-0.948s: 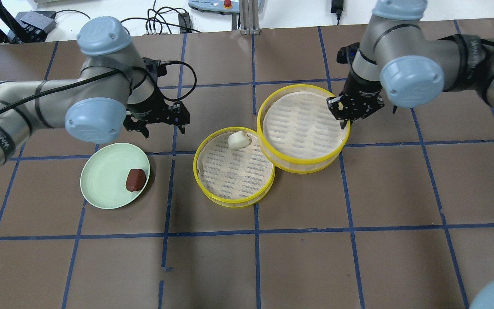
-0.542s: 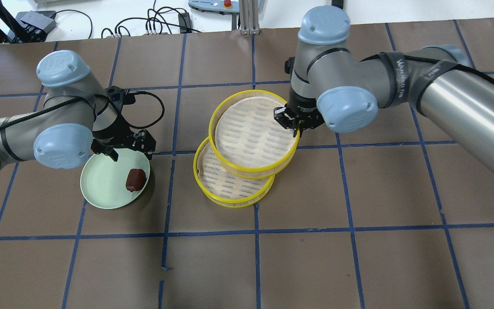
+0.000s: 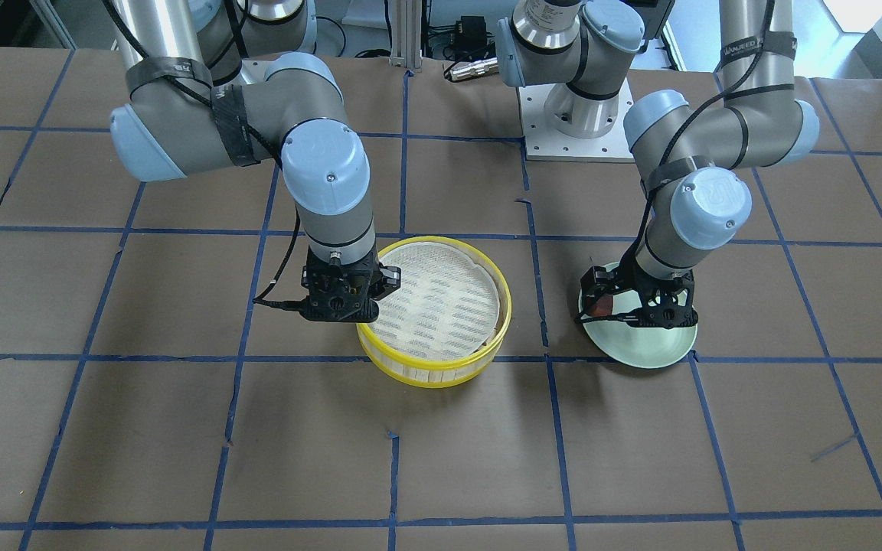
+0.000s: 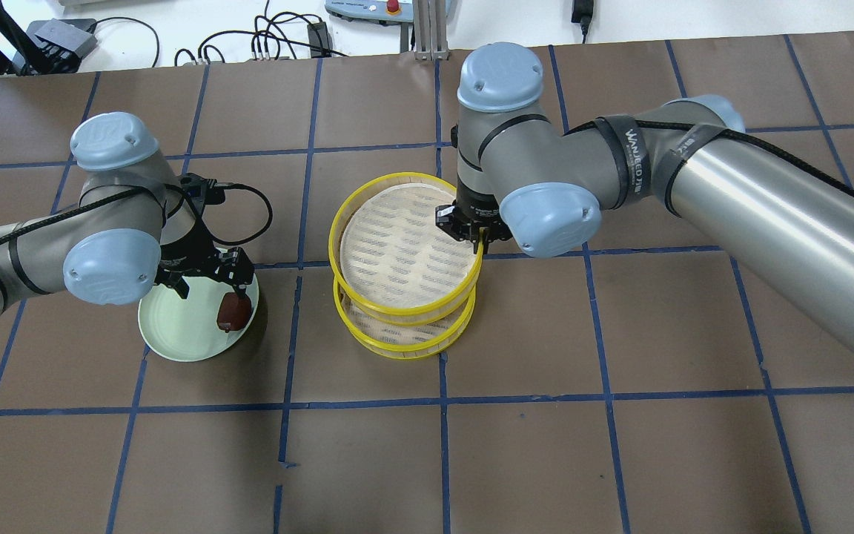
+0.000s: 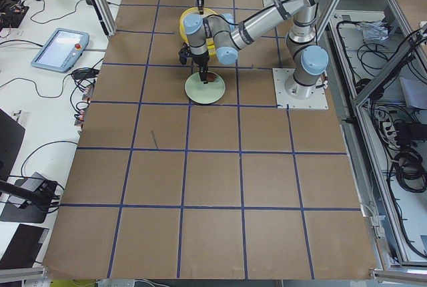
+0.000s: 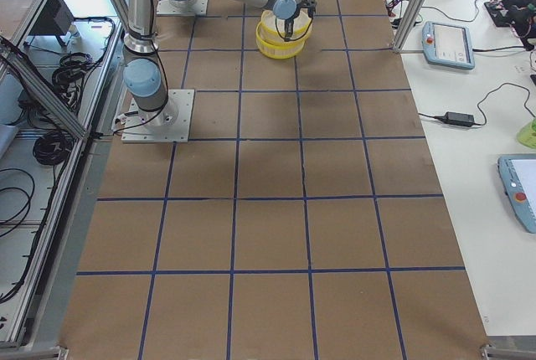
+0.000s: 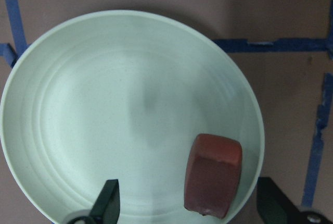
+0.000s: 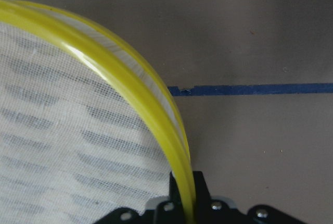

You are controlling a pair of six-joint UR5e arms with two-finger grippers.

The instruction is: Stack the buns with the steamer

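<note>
The reddish-brown bun (image 4: 234, 311) lay on the green plate (image 4: 175, 326), close to the plate's edge on the side toward the steamer trays. The plate rested on the brown table (image 4: 620, 334), at the robot's left. The left gripper (image 4: 210, 284) hung low over the plate, pointing down, with its jaws spread. In the left wrist view its two fingers (image 7: 108, 201) stood apart on either side of the bun and touched neither the bun nor each other.

At the table's centre, the upper steamer tray (image 4: 397, 252) sat over the lower steamer tray (image 4: 397, 347), covering most of it. Contact between the two trays could not be determined.

The right gripper (image 4: 475, 233) pointed down at the upper tray's right-hand edge. Its jaws were pinched onto the yellow rim, one inside and one outside.
</note>
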